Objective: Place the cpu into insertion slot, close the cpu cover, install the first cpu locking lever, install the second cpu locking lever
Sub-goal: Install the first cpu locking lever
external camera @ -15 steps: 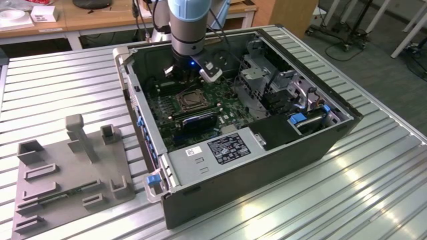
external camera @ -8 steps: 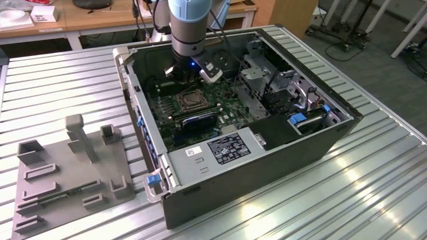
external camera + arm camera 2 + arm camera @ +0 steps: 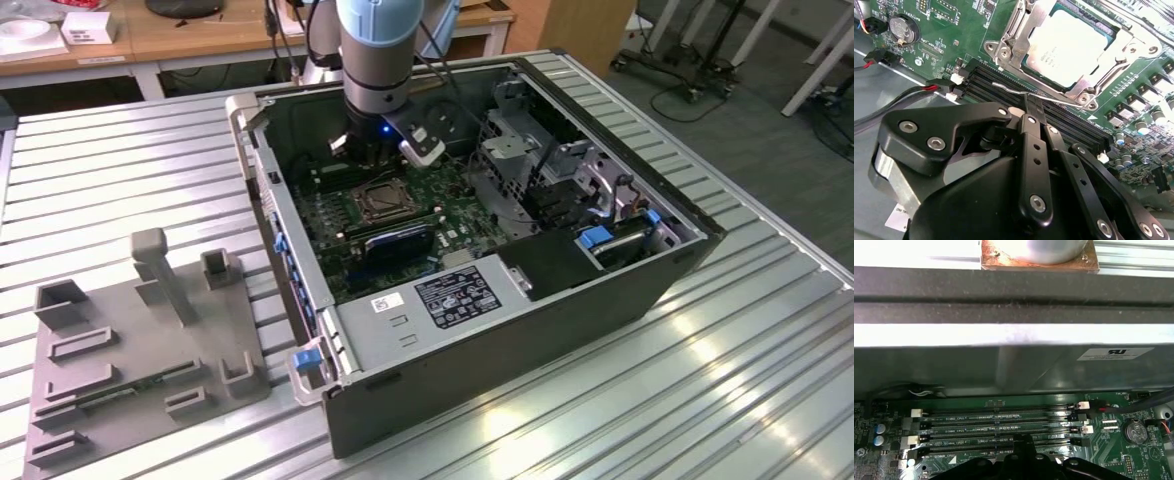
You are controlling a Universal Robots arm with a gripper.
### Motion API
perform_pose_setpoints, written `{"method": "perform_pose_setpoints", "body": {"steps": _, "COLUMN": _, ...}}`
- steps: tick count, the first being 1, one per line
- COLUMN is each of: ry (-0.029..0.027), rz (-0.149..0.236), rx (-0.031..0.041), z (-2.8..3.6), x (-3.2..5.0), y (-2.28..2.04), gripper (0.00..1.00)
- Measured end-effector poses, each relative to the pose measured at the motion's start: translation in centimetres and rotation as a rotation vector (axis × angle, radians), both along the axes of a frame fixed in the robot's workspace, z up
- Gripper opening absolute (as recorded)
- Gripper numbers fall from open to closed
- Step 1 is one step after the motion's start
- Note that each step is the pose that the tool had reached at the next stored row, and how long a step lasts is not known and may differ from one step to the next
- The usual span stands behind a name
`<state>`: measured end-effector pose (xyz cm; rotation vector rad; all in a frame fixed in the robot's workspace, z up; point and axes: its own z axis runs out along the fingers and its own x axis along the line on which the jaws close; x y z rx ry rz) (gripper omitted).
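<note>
The cpu is sitting in its socket, with the cover lying closed over its edges. The gripper is hovering over the memory slots, fingers together, tips touching the wire lever. The case is lying open on the slatted metal surface. A grey fixture is sitting at the exterior view's left, with desks behind.
</note>
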<state>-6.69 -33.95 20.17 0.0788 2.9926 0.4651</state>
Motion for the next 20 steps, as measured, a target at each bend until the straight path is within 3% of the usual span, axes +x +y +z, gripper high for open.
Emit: {"method": "perform_pose_setpoints", "body": {"steps": 20, "ry": -0.0001, "rz": 0.0, "rx": -0.0066, "z": -0.65, "x": 0.05, "y": 0.0, "gripper": 0.11}}
